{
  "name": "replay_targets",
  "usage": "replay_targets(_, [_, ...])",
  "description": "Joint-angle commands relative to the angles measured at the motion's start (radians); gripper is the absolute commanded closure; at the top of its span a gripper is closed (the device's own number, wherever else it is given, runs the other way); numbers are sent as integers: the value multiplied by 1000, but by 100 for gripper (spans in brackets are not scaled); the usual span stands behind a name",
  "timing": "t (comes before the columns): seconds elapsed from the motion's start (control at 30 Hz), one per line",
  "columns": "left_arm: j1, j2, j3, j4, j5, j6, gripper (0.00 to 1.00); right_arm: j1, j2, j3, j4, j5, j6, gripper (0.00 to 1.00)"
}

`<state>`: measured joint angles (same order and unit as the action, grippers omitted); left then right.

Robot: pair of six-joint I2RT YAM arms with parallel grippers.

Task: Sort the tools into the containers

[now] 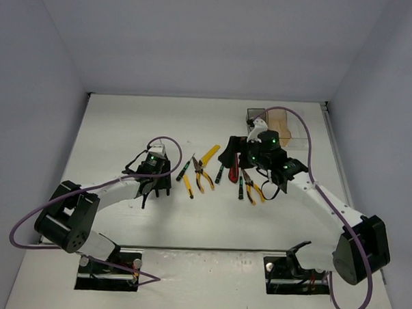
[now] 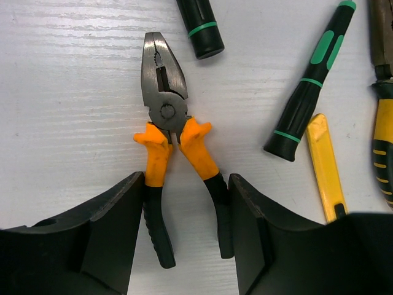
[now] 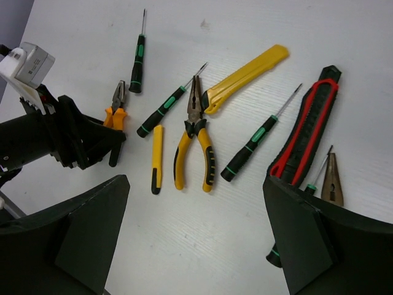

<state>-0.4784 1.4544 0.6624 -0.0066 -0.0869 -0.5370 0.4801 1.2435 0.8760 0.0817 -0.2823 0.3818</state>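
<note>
Tools [image 1: 200, 175] lie in a loose row across the middle of the white table [image 1: 125, 123], between the two robot arms. The left gripper [image 2: 187, 181] is down at the left end of the row. Its fingers [image 2: 116, 227] pinch the black grips of the orange-handled pliers [image 2: 166, 117], one finger against each handle. These pliers lie flat on the table, their steel nose closed and pointing away from the wrist. Just to their right lie a green-banded screwdriver [image 2: 310, 86] and, close beside it, a slim yellow knife [image 2: 325, 166].

The right gripper [image 3: 196, 184] hangs above the right half of the row, its fingers [image 3: 92, 236] spread wide with nothing between them. Below it lie the yellow-handled pliers [image 3: 195, 147], long-nosed, with the wide yellow utility knife [image 3: 245, 77] slanting away from beside their nose. To the right come a second screwdriver [image 3: 255, 144] and then the red-and-black utility knife [image 3: 310, 123]. One more pair of pliers [image 3: 332, 178] shows only its nose beside the right finger. A third screwdriver [image 3: 136, 61] lies apart on the far side of the row.

At the far right of the table, behind the right arm, stand the bins [image 1: 279, 122]. An amber one sits next to a clear one, both partly hidden by the arm. Every tool in view lies on the table.
</note>
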Motion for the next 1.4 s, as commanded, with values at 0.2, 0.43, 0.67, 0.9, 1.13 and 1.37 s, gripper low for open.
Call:
replay_targets(0.2, [-12,14,71,-69,-21,2,99,97,121,92,150,-14,28,14])
replay_targets(0.43, [-13,82,130,-137,-24,-31,43,97,61,33,150,37,12,12])
replay_targets(0.67, [-14,126,246,-250,-109,-42,33,98,8,-16,150,48,6,12])
replay_targets(0.9, [-10,201,359,-315,-146,-30,31,98,-42,-59,148,67,2,12])
replay_targets(1.13, [9,282,460,-377,-147,-28,38,97,-98,-93,138,87,-3,11])
replay_targets(1.37, [47,312,476,-392,-105,-53,50,96,-138,-120,129,107,0,11])
